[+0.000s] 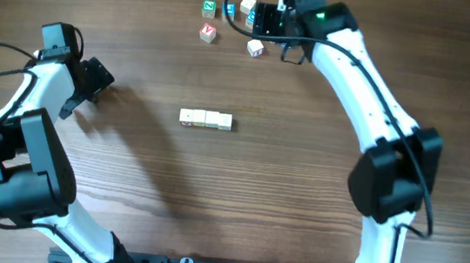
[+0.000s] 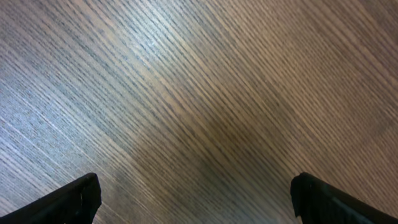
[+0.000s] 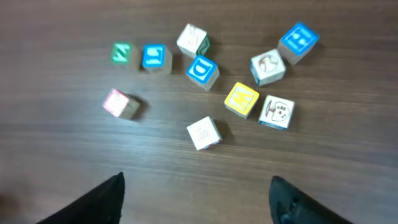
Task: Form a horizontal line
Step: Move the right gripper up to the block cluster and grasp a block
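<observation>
- The horizontal line point(image 1: 206, 120) lies near the middle of the tabletop point(image 1: 298, 199): what looks like four cream cubes set edge to edge in a straight left-to-right row, with no arm near it.
- Well apart from it, at the far edge, sit the loose cubes point(image 3: 241, 99), scattered with blue, green, yellow and pink faces up.
- One plain cream cube point(image 3: 203, 133) lies at the near side of that scatter, apart from its neighbours and closest to your right hand point(image 3: 198, 193).
- Your right hand hangs above the scatter, released, fingers spread with nothing between them.
- Your left hand point(image 2: 196, 193) is off to its own side, released too, with only bare wood under it.
- The step in hand reads as fetching the next cube for the row.
- Next move, as I judge it: bring the right hand down square over the cream cube and keep the fingers off the yellow-faced cube beside it.
</observation>
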